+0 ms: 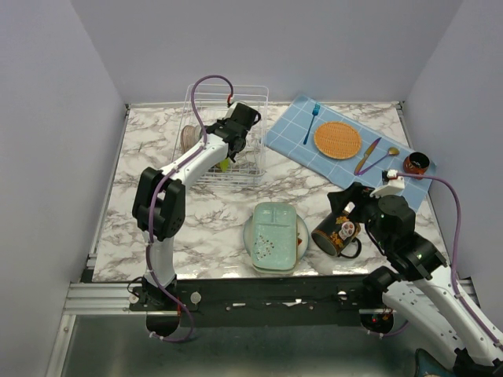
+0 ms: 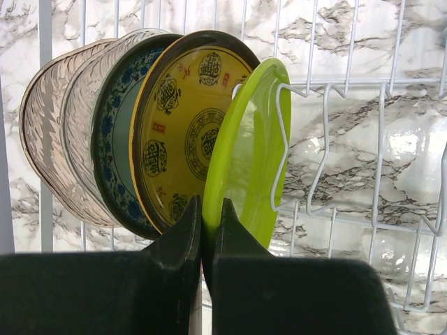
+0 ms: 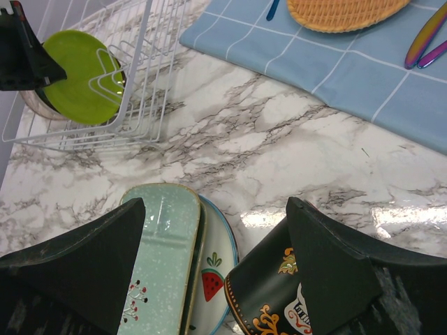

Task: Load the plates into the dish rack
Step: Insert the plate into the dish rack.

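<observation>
**Setting the lime plate into its slot**

The marble table [image 1: 220, 212] carries the white wire dish rack [image 1: 250, 88] at its far left. Near the front edge is a stack not yet loaded: a mint-green rounded-square plate [image 1: 273, 236] lying on a white watermelon plate [image 3: 213, 272]. A black mug [image 1: 336, 234] lies on its side just to the right of the stack.

Inside the rack the plates stand on edge, side by side. First come the brownish plates [image 2: 49, 132], then a teal-patterned plate [image 2: 112, 139] and a yellow plate [image 2: 185, 132]. Last is a lime-green plate [image 2: 248, 153], resting against a wire prong [image 2: 283, 139].

The left claw [image 2: 207, 209] is pressed together on the lime-green plate, pinching its rim. The right claw [image 3: 215, 202] hangs spread wide over the gap between stack and mug, holding nothing.

The step in hand looks like seating the lime-green plate. Its far edge should settle fully between the prongs before the pinch is eased. The fingers should part slowly and draw back along the plate's own plane. A sideways pull could tip the plate or knock the yellow plate just beside it.
</observation>
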`<state>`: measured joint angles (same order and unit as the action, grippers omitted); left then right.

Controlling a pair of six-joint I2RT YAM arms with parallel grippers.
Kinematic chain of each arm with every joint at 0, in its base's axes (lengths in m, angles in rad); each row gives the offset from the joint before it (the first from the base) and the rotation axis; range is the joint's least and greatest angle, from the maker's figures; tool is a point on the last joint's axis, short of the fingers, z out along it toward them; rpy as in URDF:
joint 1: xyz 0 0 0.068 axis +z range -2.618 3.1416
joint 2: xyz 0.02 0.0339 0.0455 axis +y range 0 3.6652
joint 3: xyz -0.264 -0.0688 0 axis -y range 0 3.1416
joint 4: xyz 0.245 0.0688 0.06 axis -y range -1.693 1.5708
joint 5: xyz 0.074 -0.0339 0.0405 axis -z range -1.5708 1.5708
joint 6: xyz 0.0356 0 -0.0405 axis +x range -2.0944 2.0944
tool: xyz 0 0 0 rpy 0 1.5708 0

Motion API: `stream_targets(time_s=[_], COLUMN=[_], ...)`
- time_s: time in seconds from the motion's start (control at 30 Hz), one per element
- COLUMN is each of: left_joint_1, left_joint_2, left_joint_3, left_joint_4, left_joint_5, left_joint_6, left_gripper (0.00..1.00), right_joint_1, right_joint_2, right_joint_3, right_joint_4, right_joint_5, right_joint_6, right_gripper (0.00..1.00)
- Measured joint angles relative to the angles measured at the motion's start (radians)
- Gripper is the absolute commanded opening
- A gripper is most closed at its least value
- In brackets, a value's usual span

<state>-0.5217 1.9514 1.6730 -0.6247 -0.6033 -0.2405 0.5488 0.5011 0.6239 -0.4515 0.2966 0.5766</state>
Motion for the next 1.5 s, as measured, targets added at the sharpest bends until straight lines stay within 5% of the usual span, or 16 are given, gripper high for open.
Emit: stream_targets(time_s=[1.27,1.4,1.5], left_joint_1=[0.029,0.033,0.034], left_joint_2=[0.022,0.022,0.022], left_joint_3=[-0.006,-0.009,-0.009], left_joint_4=[0.04,0.04,0.043], left_joint_5=[0.02,0.019,0.021], left_joint_6=[0.005,0.008,0.006], left_gripper=[0.29,0.26,0.08], right_joint_1=[0.0,0.0,0.0], right_joint_2=[-0.01,-0.007,-0.003], right_joint_3=[-0.001,-0.001,-0.001], right_joint_4=[-0.013,-0.013,-0.013], right_joint_5=[0.007,0.007,0.007], right_joint_6=[0.0,0.0,0.0], right_gripper=[0.9,0.9,0.9])
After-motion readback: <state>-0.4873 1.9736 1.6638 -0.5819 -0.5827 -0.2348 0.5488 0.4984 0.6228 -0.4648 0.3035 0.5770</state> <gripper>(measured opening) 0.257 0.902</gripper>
